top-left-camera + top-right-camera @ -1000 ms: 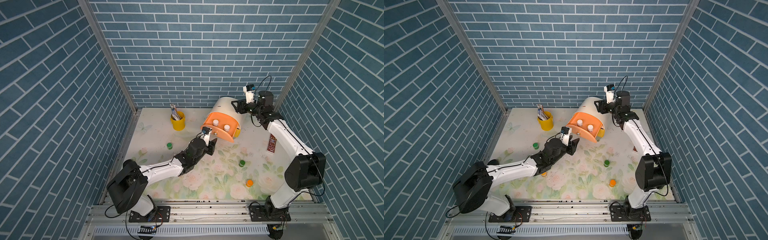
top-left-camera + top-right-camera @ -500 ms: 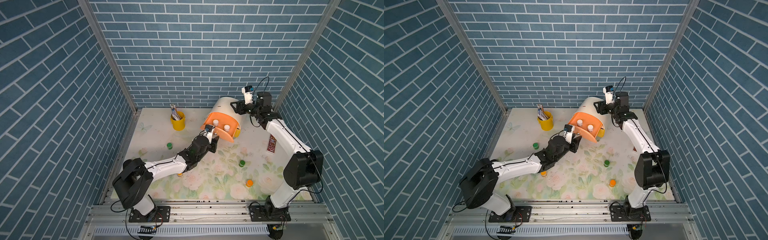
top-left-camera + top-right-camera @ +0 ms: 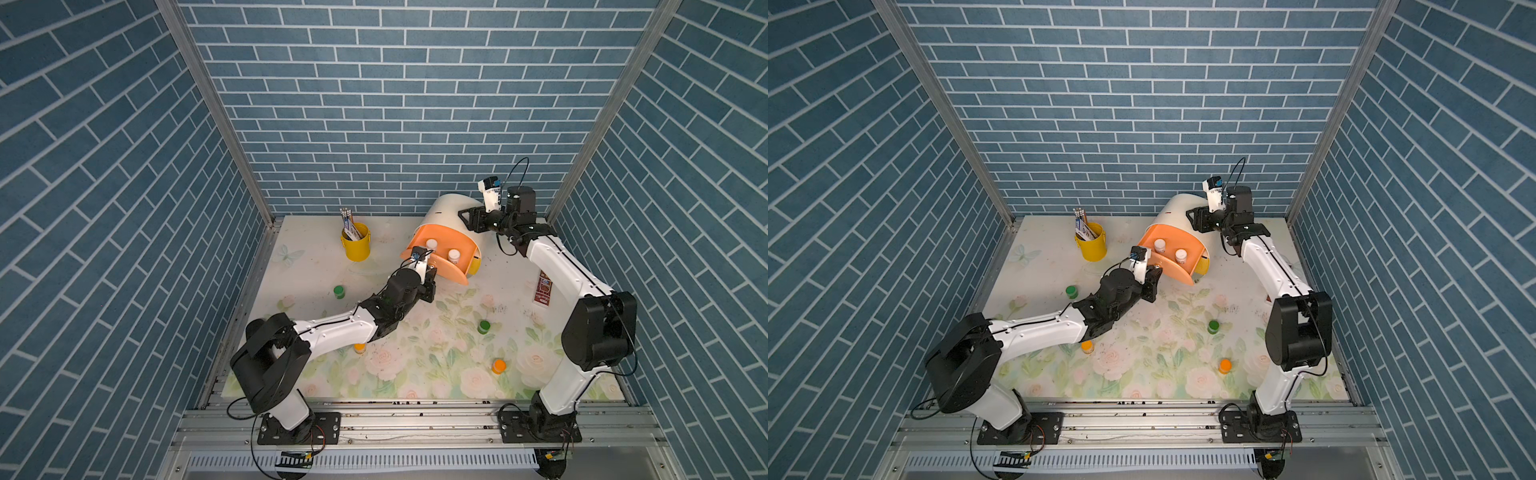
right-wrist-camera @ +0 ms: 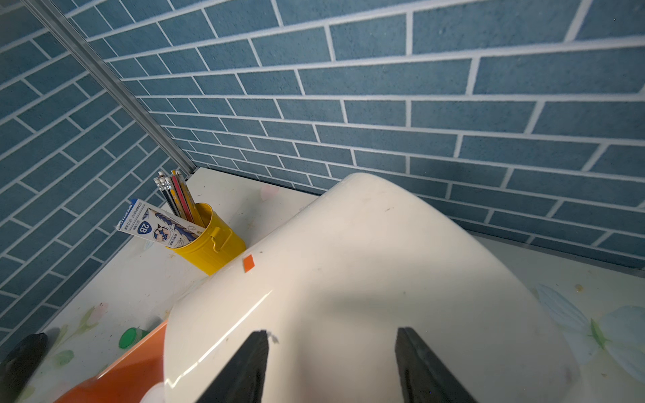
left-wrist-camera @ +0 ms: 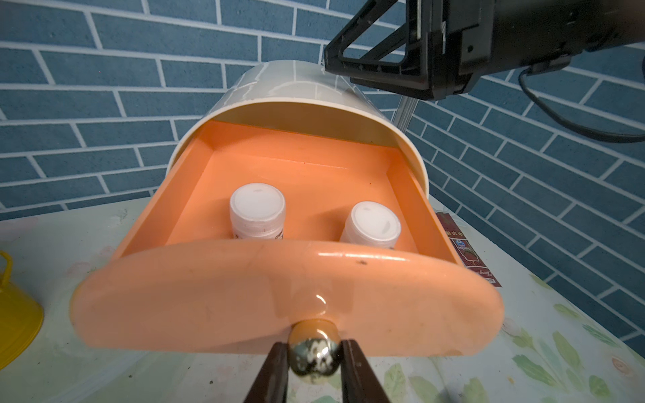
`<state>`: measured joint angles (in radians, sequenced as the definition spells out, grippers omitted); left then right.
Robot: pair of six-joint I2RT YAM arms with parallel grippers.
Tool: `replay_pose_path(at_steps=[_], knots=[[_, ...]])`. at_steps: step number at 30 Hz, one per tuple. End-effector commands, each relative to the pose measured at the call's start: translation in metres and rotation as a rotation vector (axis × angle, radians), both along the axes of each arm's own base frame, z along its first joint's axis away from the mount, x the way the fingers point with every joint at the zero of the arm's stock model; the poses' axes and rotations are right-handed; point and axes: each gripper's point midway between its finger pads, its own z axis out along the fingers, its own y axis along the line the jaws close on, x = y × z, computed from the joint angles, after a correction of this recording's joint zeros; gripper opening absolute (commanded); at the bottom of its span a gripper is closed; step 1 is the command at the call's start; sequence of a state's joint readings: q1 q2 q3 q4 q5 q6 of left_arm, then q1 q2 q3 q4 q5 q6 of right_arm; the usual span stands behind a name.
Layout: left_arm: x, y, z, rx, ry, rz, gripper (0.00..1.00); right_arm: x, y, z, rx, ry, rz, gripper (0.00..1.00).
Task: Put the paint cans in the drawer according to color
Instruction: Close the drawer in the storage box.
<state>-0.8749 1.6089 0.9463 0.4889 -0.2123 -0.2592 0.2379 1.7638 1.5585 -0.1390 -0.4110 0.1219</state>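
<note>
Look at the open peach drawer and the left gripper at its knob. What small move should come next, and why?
Probably push the peach drawer closed. The left gripper is shut on its knob, both white jars already stand inside, and the right gripper, jaws open, sits at the chest top, perhaps to steady it.

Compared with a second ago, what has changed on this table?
The left gripper reached a little farther forward and shut on the knob of the open peach drawer. Unchanged: the right gripper open over the chest, two white paint cans in the drawer, green cans and orange cans on the mat.
</note>
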Motion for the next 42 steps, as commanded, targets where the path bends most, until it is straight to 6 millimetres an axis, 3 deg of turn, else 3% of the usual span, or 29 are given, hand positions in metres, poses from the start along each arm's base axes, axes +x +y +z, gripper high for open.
replay_pose_path(at_steps=[1,18,42], knots=[[0.006,-0.005,0.007,-0.020,-0.010,0.007,0.24,0.004,0.001,0.009,-0.018,-0.039,0.018,0.62],[0.021,-0.011,0.026,-0.061,-0.035,0.011,0.20,0.007,0.001,-0.001,-0.027,-0.024,0.022,0.62],[0.070,-0.042,0.029,-0.120,-0.047,-0.015,0.25,0.004,0.002,-0.012,-0.063,-0.006,0.048,0.63]])
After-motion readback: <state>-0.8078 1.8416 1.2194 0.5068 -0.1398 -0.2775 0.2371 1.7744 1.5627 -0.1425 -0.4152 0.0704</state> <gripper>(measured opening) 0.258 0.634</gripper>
